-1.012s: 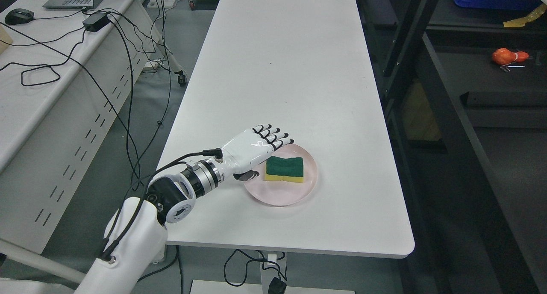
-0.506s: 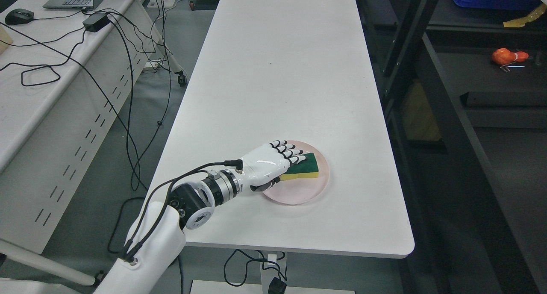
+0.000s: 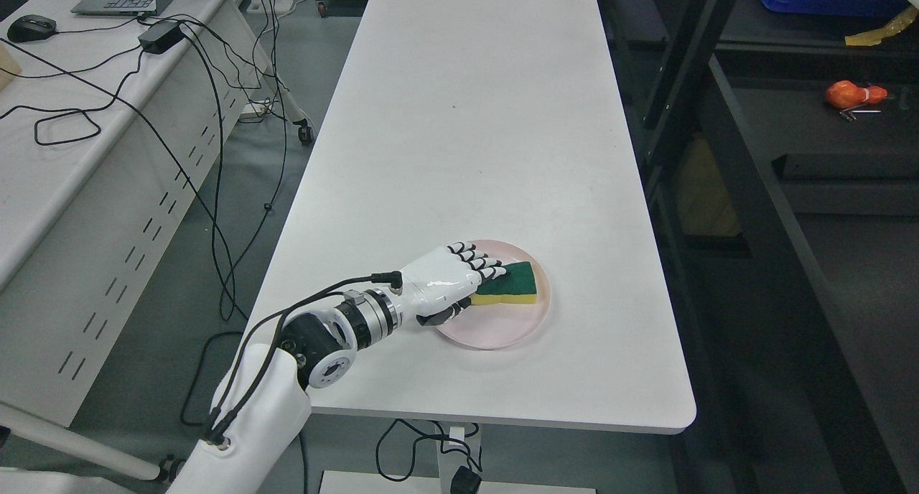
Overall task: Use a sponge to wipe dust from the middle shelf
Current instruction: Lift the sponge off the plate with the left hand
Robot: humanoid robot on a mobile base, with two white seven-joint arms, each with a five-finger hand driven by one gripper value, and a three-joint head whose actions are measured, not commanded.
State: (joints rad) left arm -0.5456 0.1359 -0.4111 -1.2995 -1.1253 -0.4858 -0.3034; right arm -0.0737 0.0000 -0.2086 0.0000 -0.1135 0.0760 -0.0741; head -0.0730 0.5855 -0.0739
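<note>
A: From the head view, what's hidden?

B: The left hand [image 3: 446, 281] covers the sponge's [image 3: 512, 284] left end; its thumb is hard to make out.

A: And the grip?

B: Fingers [image 3: 482, 261] curled over the sponge, which lies on the pink plate [image 3: 502, 332] on the white table [image 3: 467, 120].

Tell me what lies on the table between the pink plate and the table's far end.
Nothing: in the head view the white table is bare from the pink plate to its far end.
</note>
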